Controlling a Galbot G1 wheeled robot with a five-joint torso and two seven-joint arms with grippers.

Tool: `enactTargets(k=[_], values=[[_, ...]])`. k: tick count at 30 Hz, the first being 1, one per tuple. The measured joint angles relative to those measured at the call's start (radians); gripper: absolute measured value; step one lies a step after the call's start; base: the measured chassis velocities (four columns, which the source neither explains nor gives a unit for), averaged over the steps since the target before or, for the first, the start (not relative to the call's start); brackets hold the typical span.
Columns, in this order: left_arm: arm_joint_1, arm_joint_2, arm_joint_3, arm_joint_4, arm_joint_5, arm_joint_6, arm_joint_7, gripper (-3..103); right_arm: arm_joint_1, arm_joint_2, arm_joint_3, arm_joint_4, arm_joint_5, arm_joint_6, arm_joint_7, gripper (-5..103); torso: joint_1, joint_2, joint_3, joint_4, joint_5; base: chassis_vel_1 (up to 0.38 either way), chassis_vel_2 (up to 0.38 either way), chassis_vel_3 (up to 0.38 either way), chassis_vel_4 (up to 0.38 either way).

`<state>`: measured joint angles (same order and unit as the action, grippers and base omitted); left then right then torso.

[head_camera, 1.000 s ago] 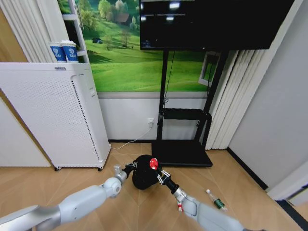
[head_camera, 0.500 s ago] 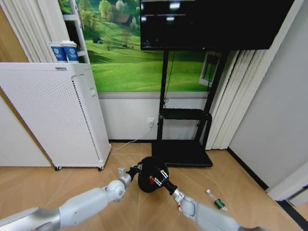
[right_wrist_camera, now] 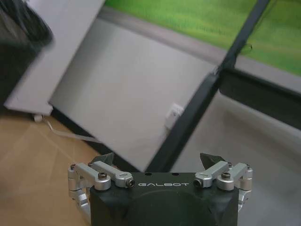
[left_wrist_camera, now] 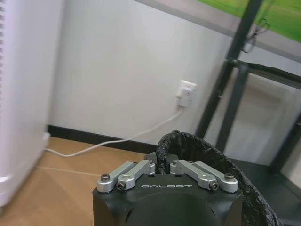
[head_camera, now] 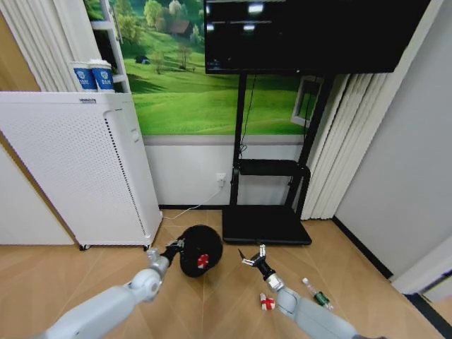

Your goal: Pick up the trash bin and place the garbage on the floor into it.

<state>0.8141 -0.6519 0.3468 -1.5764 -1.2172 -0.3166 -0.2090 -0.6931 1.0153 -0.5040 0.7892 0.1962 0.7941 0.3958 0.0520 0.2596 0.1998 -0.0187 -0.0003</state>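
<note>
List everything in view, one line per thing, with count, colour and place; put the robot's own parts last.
trash bin: one, black mesh, held off the floor by its rim, a red-and-white wrapper inside.
wrapper on floor: one, red-and-white, by the right arm.
bottle: one, clear with green label, on the floor at right.
cups: two, blue-and-white, on the white perforated appliance.
TV stand: one, black, against the wall, screen above.
wall socket: one, white, cable plugged in.
left gripper: shut on the bin rim.
right gripper: open, empty, right of the bin.
</note>
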Motion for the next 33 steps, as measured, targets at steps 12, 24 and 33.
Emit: enactTargets(k=[12, 24, 33], values=[[0.571, 0.012, -0.503, -0.191, 0.132, -0.013, 0.01, 8, -0.114, 0.013, 0.021, -0.077, -0.082, -0.055, -0.013, 100, 0.0, 0.0, 0.0, -0.0003, 0.0004, 0.0, 0.0, 0.0, 0.0], [0.818, -0.094, -0.698, -0.223, 0.228, -0.042, 0.102, 8, -0.234, 0.04, 0.038, -0.108, -0.168, -0.055, 0.015, 100, 0.0, 0.0, 0.0, -0.0005, 0.0003, 0.0, 0.0, 0.0, 0.0], [0.808, -0.122, -0.686, -0.217, 0.234, -0.046, 0.113, 8, -0.255, 0.054, 0.116, -0.198, -0.372, -0.076, 0.09, 100, 0.0, 0.0, 0.0, -0.0003, 0.0003, 0.0, 0.0, 0.0, 0.0]])
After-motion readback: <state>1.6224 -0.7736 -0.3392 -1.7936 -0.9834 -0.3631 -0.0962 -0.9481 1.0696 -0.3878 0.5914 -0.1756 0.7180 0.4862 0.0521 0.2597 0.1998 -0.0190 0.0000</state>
